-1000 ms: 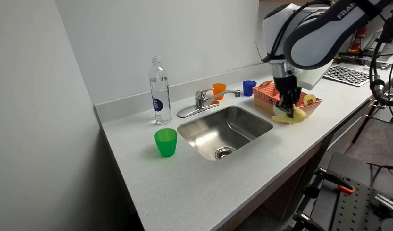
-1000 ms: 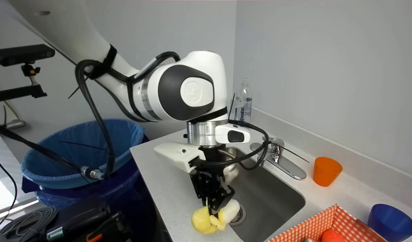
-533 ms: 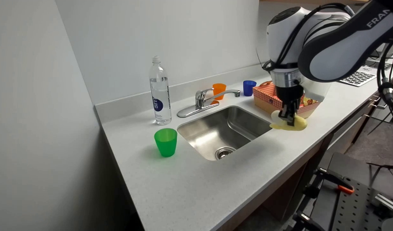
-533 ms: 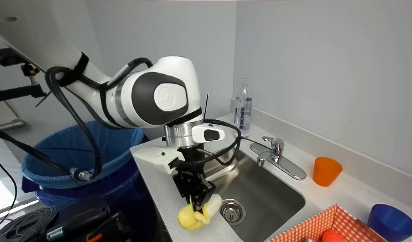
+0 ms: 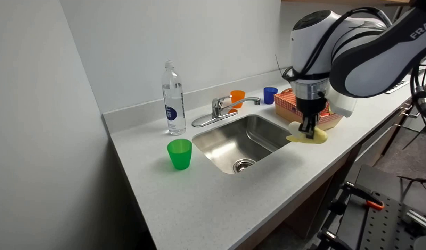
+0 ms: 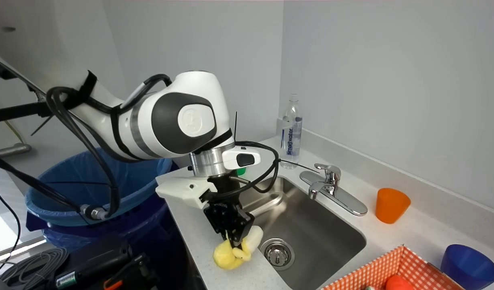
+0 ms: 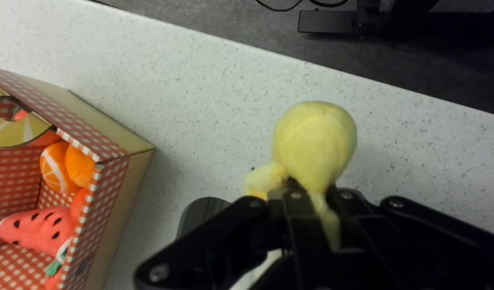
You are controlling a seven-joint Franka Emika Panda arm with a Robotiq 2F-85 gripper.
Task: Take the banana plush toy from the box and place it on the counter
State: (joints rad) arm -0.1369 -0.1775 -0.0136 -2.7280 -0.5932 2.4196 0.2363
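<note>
The fingers (image 7: pixel 297 211) and the banana toy (image 7: pixel 315 141) have moved a bit farther from the box (image 7: pixel 125 201). The fingers squeeze the banana toy tight. Its round yellow end and its white end stick out. It is out of the box, over the white surface (image 7: pixel 198 92) near the sink (image 6: pixel 315 225); I can't tell if it touches down. In the box are a red melon toy (image 7: pixel 35 229) and an orange toy (image 7: pixel 53 167). A blue cup (image 6: pixel 468 268) stands by the box, an orange cup (image 6: pixel 392 206) by the tap (image 6: pixel 333 176). Across the sink from the box are a green cup (image 5: pixel 180 154) and a tall bottle (image 5: pixel 173 107).
</note>
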